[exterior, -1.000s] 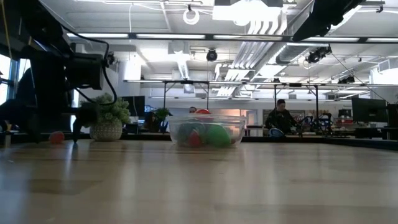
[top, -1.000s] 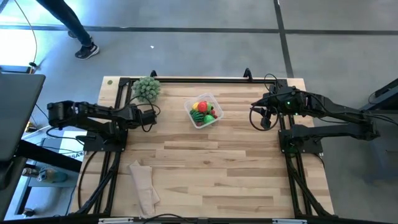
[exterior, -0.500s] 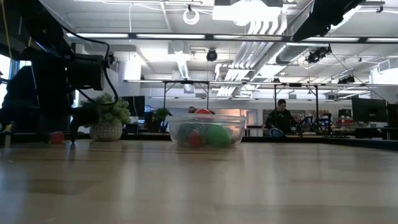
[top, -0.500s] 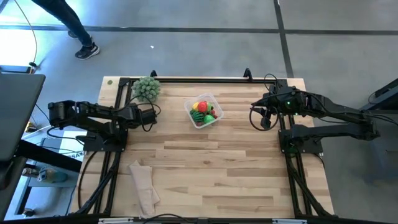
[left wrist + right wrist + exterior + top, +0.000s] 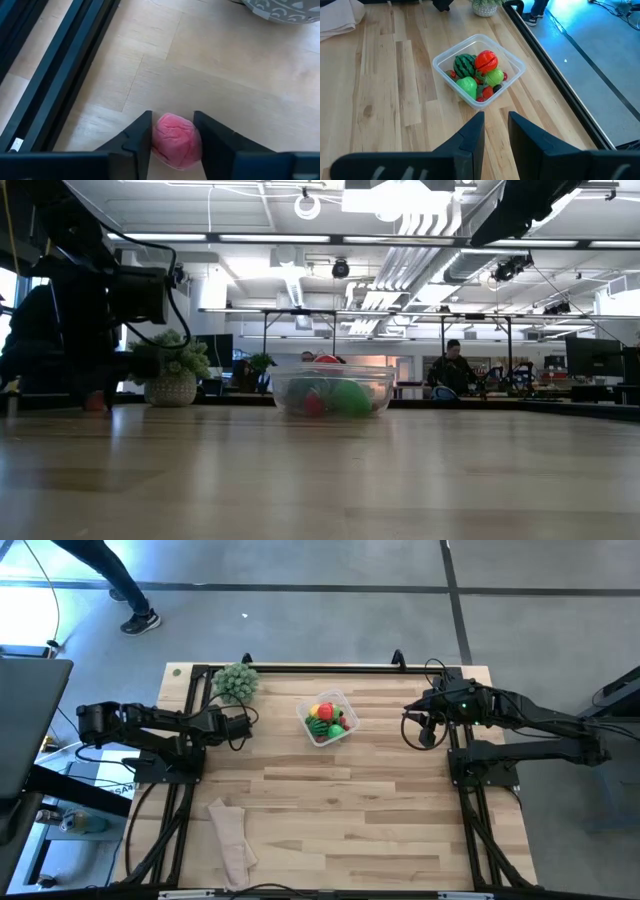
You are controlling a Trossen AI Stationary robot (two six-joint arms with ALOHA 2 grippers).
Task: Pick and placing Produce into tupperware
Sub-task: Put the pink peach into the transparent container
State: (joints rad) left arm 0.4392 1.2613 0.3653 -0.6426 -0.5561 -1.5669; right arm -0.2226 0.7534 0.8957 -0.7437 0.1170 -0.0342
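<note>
A small pink-red Produce piece [image 5: 176,145] lies on the wood near the table's left rail, between the fingers of my left gripper [image 5: 174,131] [image 5: 222,726], which is shut on it. In the low view the gripper [image 5: 100,392] hides most of the piece. The clear tupperware [image 5: 327,720] [image 5: 479,70] [image 5: 333,390] stands on the table at the far middle. It holds a striped watermelon ball [image 5: 465,64], a red fruit [image 5: 486,60] and green pieces. My right gripper [image 5: 495,131] hangs raised at the table's right, narrowly open, with nothing between its fingers. My left gripper pinches the pink-red piece between its two fingers, one on each side [image 5: 158,144]. The fingers slant down at it from above. The piece sits on the table top.
A leafy green ball in a patterned pot [image 5: 236,682] [image 5: 172,372] stands at the far left, close beyond the left gripper. Black frame rails [image 5: 55,85] run along the table's left edge. A beige cloth [image 5: 232,835] lies near the front left. People show in the room behind [image 5: 450,372].
My left gripper has shut its fingers onto the pink-red piece without moving. In the low view the piece, which showed beside the gripper before, is now mostly covered by the fingers.
</note>
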